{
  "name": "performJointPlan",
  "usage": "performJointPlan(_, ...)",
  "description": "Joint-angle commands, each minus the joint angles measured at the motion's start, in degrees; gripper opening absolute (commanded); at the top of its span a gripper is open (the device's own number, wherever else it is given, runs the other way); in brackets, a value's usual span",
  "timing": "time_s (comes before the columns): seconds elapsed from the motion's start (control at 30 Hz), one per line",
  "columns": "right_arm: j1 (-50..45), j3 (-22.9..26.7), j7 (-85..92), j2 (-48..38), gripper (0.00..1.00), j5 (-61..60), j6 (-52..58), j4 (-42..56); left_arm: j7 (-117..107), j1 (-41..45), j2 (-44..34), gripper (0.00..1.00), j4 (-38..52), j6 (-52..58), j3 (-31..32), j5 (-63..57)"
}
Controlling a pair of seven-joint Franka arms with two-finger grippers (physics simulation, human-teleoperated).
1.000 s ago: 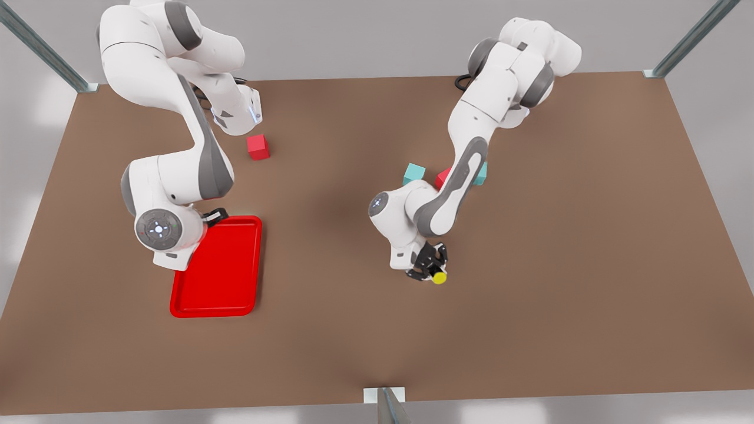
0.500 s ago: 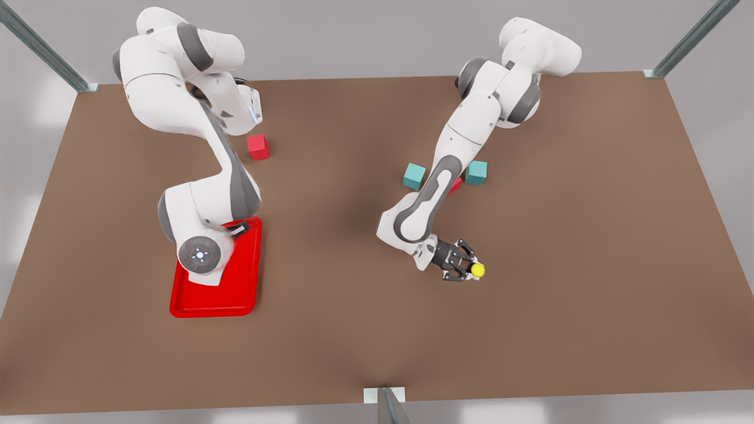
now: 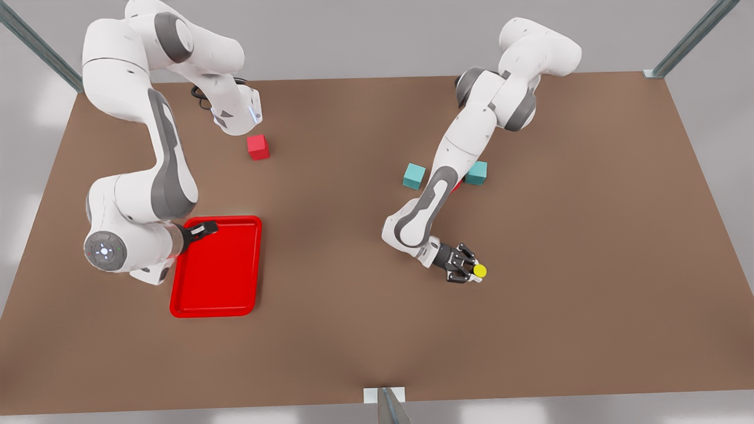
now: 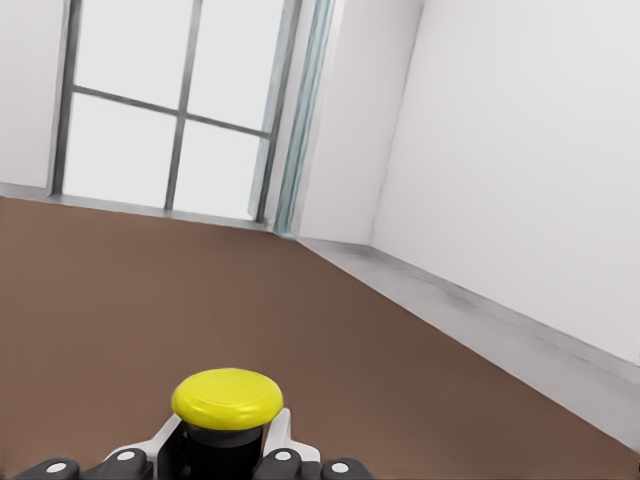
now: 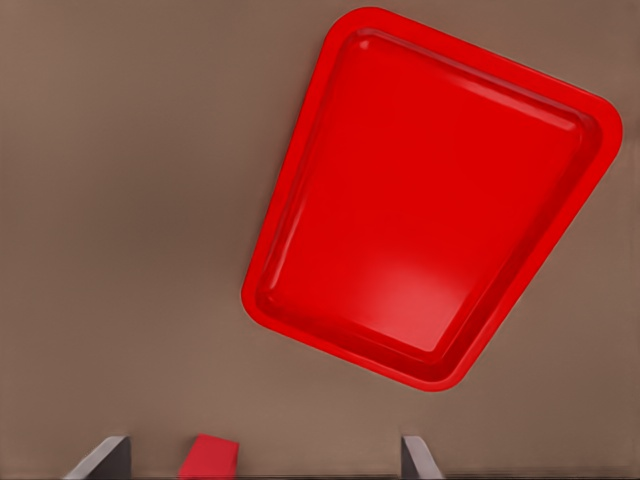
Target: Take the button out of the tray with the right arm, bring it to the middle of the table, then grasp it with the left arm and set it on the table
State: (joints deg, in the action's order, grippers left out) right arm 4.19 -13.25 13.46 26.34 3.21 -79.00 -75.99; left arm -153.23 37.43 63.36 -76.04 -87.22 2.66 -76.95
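Two white arms (image 3: 141, 147) with grey joint sections; black two-finger grippers (image 3: 465, 268); a round lit dial on one wrist.

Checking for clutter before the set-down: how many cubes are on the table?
4. A red cube sits near the far arm base. Two teal cubes flank the left arm's link; another red cube peeks out behind it, mostly hidden.

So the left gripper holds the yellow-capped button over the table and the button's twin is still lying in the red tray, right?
No twin: the tray is bare in the right wrist view. The rest stands: the left gripper holds the button over the table.
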Motion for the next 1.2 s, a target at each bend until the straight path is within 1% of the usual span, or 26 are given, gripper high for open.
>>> performJointPlan(0.0,-0.58,-0.11,0.08,-0.76,1.0,3.55,-0.9,-0.65,-13.76,0.01,0.01,0.46,0.02,-0.85,-0.02,-0.31)
performJointPlan(0.03,-0.06,-0.37,0.43,-0.76,1.0,3.74,-0.9,-0.3,-13.76,0.01,0.01,0.5,0.02,-0.85,-0.02,-0.4)
performJointPlan(0.07,0.03,-0.37,1.04,-0.76,1.0,3.65,-0.9,-0.3,-13.68,0.01,0.01,0.66,0.02,-0.85,-0.02,-0.49)
performJointPlan(0.1,0.64,-0.28,8.92,-0.76,1.0,2.86,0.33,-0.12,-13.33,0.01,0.01,1.0,0.02,-0.85,-0.02,-0.49)
performJointPlan(0.13,1.96,-0.28,14.41,-0.67,1.0,1.63,0.51,0.75,-13.32,0.01,0.01,1.0,0.02,-0.76,-0.02,-0.4)
performJointPlan(0.17,1.88,-0.19,13.88,-0.67,1.0,1.54,0.51,0.93,-13.32,0.1,-0.08,1.0,0.02,-0.76,-0.02,-0.4)
performJointPlan(0.23,1.17,-0.28,4.48,-0.67,1.0,1.45,0.51,1.11,-13.41,0.28,-0.08,1.0,0.02,-0.59,-0.02,-0.4)
performJointPlan(0.27,1.0,-0.28,2.81,-0.67,1.0,1.71,0.51,1.11,-13.41,0.37,-0.08,1.0,0.02,-0.41,-0.02,-0.4)
performJointPlan(0.7,0.21,-0.37,3.33,-0.58,1.0,1.8,0.6,1.11,-13.06,0.45,-0.78,1.0,0.02,2.93,-0.11,-1.36)
performJointPlan(0.8,-0.58,-0.37,3.42,-0.58,1.0,2.15,0.95,1.02,-10.51,0.63,-3.07,1.0,-0.6,4.77,-0.11,-1.45)
performJointPlan(0.9,-1.11,-0.28,3.51,-0.58,1.0,2.15,1.39,1.02,-0.52,0.54,-6.49,1.0,-0.51,5.04,-0.02,-1.28)
performJointPlan(0.93,-1.64,-0.28,3.51,-0.58,1.0,2.33,1.57,1.02,22.94,0.54,-11.94,1.0,-0.51,5.65,0.33,3.72)
performJointPlan(0.97,-2.16,-0.28,3.42,-0.5,1.0,2.41,1.57,1.02,46.31,0.19,-14.58,0.98,0.02,4.69,0.16,7.07)
performJointPlan(1.0,-3.39,-0.28,3.24,-0.41,1.0,2.85,1.74,1.02,72.15,-1.74,-16.87,0.99,2.73,3.11,0.42,11.89)
performJointPlan(1.03,-3.84,-0.28,3.24,-0.32,1.0,3.38,1.83,1.02,96.15,-2.19,-18.88,0.99,11.79,4.33,-0.1,29.8)
performJointPlan(1.07,-3.84,-0.28,3.33,-0.32,1.0,3.38,1.92,1.02,117.07,-7.8,-23.72,1.0,15.13,9.25,0.33,47.56)
performJointPlan(1.1,-3.84,-0.28,3.33,-0.32,1.0,3.47,1.83,1.02,140.53,-13.25,-26.53,1.0,16.89,12.42,0.16,61.11)
performJointPlan(1.13,-3.84,-0.28,3.33,-0.32,1.0,3.47,1.92,0.94,156.46,-16.07,-31.1,1.0,16.98,16.81,0.07,66.84)
performJointPlan(1.17,-3.84,-0.28,3.33,-0.32,1.0,3.47,1.92,1.02,162.8,-21.59,-38.83,1.0,16.54,17.78,0.42,72.71)
